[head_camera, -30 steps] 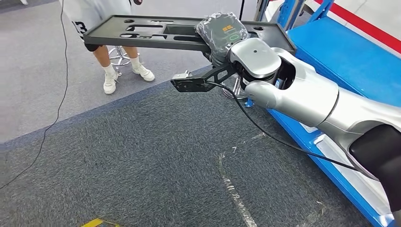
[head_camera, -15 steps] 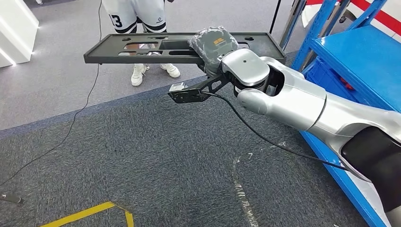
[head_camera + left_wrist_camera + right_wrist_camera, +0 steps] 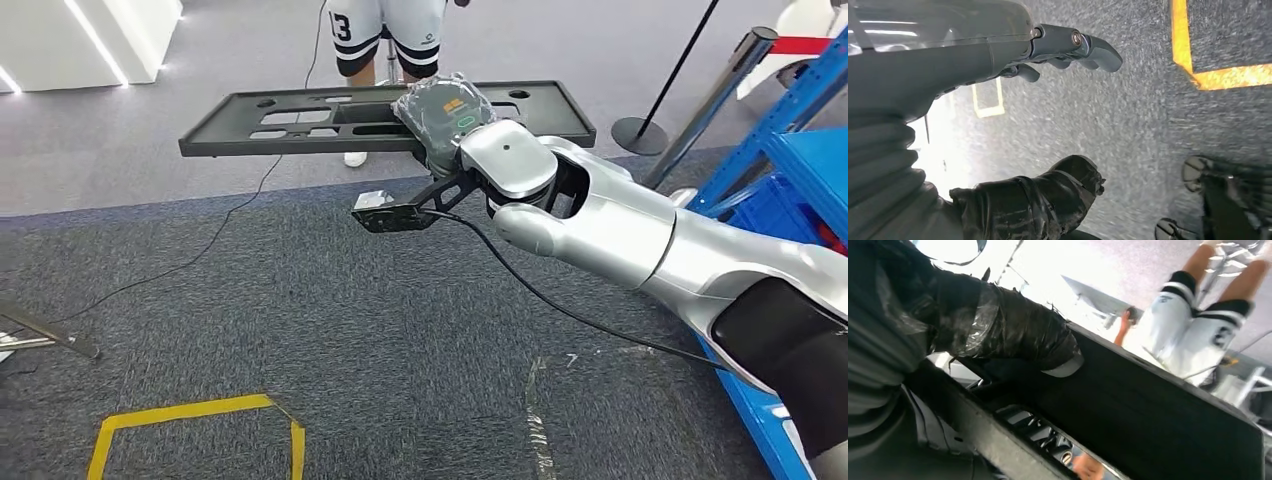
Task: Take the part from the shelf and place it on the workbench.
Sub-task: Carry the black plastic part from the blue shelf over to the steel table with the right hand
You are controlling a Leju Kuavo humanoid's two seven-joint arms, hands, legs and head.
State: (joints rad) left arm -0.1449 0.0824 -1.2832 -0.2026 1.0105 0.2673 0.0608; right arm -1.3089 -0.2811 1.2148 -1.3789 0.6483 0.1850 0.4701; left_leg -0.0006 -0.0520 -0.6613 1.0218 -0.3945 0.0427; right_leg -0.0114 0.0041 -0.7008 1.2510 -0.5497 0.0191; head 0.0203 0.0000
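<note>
I have my right hand (image 3: 445, 105) clamped on the part (image 3: 300, 117), its long axis running left to right; left hand (image 3: 998, 125) hangs empty, fingers apart.

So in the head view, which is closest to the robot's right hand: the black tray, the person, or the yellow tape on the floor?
1. Black tray: held in the right hand.
2. Person: just behind the tray.
3. Yellow tape: low on the near carpet, farthest.
</note>
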